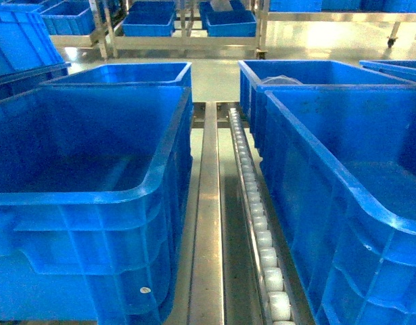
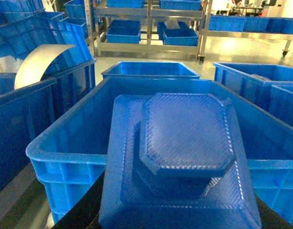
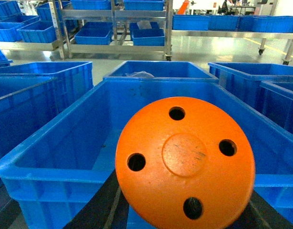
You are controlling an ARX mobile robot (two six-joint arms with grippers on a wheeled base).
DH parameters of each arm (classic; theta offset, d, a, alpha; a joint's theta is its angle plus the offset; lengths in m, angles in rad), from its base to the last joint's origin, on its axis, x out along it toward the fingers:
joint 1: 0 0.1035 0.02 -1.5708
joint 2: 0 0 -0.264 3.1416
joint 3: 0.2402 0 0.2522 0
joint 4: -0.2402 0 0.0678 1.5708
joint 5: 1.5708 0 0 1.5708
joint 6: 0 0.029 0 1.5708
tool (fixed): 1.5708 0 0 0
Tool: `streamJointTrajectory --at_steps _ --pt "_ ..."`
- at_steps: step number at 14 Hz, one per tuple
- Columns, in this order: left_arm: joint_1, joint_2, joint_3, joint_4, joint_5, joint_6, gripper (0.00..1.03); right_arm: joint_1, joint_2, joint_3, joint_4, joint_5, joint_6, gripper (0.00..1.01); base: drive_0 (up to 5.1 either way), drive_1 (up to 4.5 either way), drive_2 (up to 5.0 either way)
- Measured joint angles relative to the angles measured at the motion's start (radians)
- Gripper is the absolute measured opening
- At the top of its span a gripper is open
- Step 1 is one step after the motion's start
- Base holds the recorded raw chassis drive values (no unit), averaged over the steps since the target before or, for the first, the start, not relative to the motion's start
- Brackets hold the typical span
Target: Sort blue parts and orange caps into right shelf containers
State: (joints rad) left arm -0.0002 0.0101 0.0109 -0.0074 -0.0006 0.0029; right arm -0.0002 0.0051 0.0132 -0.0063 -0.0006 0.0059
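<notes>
Orange cap fills our right wrist view, sitting right at the right pincer, over the near rim of a blue crate; fingers hidden, grip can't tell. Blue part, a textured tray-like piece, sits likewise at our left pincer, above another crate; grip can't tell. Farther off, more crates and a metal shelf rack.

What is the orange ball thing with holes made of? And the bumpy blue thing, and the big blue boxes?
Orange cap: looks like smooth, hard moulded plastic with a dull sheen and faint scuffs.
Blue part: probably plastic too; its face carries a fine bumpy grid that glints.
Crates: glossy moulded plastic, with light shining off the thick rims and ribs.
</notes>
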Motion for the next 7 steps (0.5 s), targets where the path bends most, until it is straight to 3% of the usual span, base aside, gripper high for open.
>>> streamJointTrajectory --at_steps 7 --pt "0.000 0.000 0.000 0.000 0.000 0.000 0.42 0.000 0.000 0.000 0.000 0.000 0.000 0.43 0.0 0.00 0.0"
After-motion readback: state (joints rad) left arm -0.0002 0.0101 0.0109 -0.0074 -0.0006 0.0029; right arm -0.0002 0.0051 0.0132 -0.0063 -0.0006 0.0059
